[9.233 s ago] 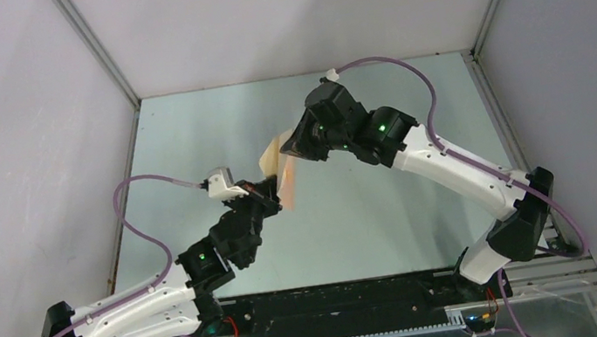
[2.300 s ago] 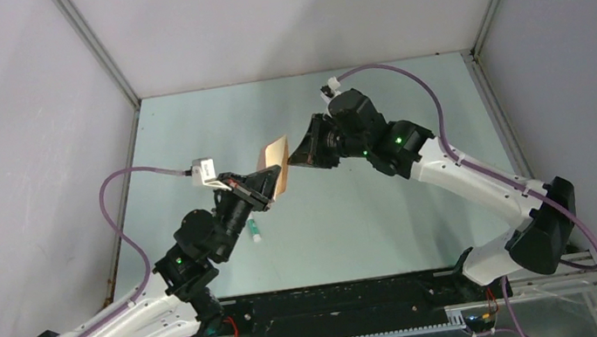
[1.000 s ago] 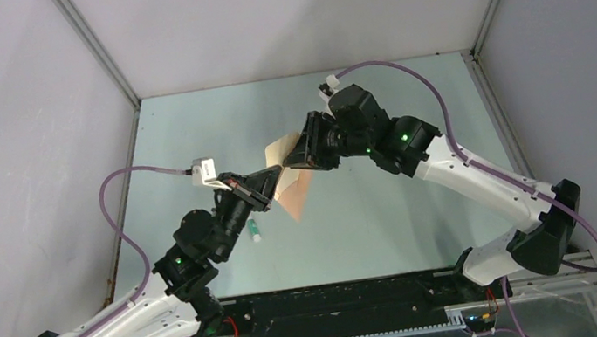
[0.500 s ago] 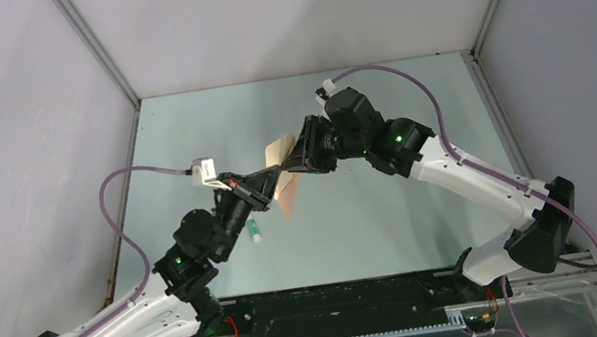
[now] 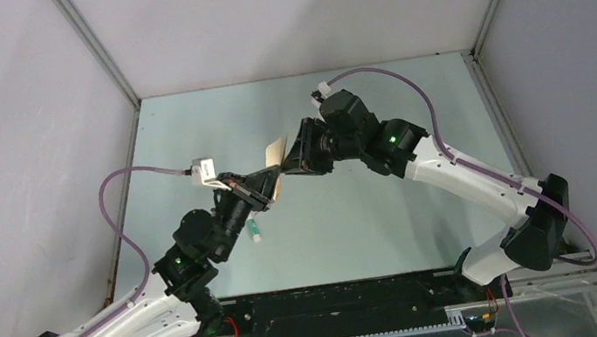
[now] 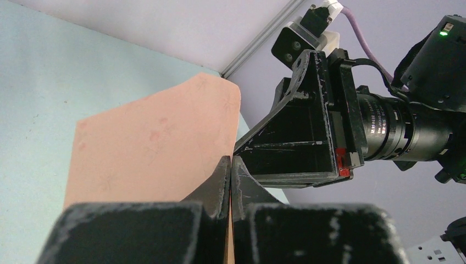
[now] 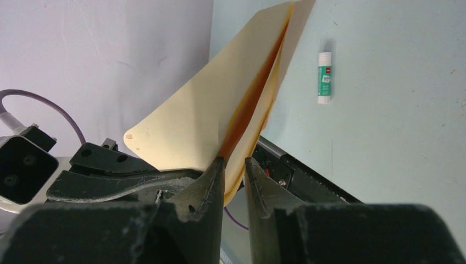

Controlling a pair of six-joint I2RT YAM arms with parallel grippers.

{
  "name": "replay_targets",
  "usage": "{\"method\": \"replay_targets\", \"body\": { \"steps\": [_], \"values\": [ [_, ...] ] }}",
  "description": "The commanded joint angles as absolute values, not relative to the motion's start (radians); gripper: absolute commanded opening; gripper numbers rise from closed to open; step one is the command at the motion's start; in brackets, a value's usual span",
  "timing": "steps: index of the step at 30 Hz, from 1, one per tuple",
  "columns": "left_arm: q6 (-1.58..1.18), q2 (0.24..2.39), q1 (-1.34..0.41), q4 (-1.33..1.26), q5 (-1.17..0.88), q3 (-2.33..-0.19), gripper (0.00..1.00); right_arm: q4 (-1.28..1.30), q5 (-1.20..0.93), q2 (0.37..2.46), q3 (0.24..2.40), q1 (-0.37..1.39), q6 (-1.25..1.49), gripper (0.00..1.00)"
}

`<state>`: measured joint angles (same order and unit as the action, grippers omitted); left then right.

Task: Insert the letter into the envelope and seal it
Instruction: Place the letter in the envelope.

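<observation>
The left tool [image 6: 231,165] clamps tight on the envelope [image 6: 154,148] at its lower edge; the right tool [image 7: 235,165], jaws narrow, sits open at its mouth. Feed slowly, I'd say: edges parallel, mouth spread, no buckling. Both papers rise off the tips, mid-air; a glue stick [image 7: 325,77] lies on the worktop [image 7: 395,165] beyond.

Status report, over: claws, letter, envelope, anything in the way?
Left claw shut on the envelope. Right claw at its open mouth, grip unclear. Letter seems inside, only a peach sliver showing. Glue stick lies aside, clear of both.
</observation>
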<state>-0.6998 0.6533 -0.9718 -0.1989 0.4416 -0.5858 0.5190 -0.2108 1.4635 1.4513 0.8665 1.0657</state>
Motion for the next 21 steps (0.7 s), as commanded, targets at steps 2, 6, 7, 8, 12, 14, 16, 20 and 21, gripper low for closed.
{"method": "replay_targets", "body": {
  "steps": [2,6,7,8,12,14,16,20,21],
  "values": [
    [-0.701,0.639,-0.968,-0.248,0.436,-0.639,0.0,0.486,-0.225,1.483,1.444,0.88,1.063,0.22],
    [-0.702,0.639,-0.968,-0.251,0.433,-0.643,0.0,0.482,-0.228,1.489,1.443,0.88,1.062,0.22],
    [-0.703,0.64,-0.968,-0.251,0.433,-0.644,0.0,0.48,-0.228,1.491,1.443,0.882,1.063,0.22],
    [-0.704,0.64,-0.967,-0.251,0.433,-0.644,0.0,0.48,-0.23,1.492,1.443,0.882,1.061,0.22],
    [-0.706,0.637,-0.967,-0.254,0.433,-0.646,0.0,0.482,-0.232,1.503,1.443,0.882,1.06,0.22],
    [-0.707,0.636,-0.967,-0.254,0.434,-0.649,0.0,0.484,-0.236,1.511,1.443,0.883,1.058,0.22],
    [-0.706,0.634,-0.967,-0.254,0.433,-0.651,0.0,0.484,-0.239,1.519,1.443,0.884,1.058,0.22],
    [-0.705,0.629,-0.968,-0.244,0.435,-0.653,0.0,0.476,-0.261,1.535,1.443,0.883,1.056,0.21],
    [-0.706,0.627,-0.967,-0.242,0.437,-0.651,0.0,0.475,-0.267,1.534,1.443,0.882,1.056,0.21]
  ]
}}
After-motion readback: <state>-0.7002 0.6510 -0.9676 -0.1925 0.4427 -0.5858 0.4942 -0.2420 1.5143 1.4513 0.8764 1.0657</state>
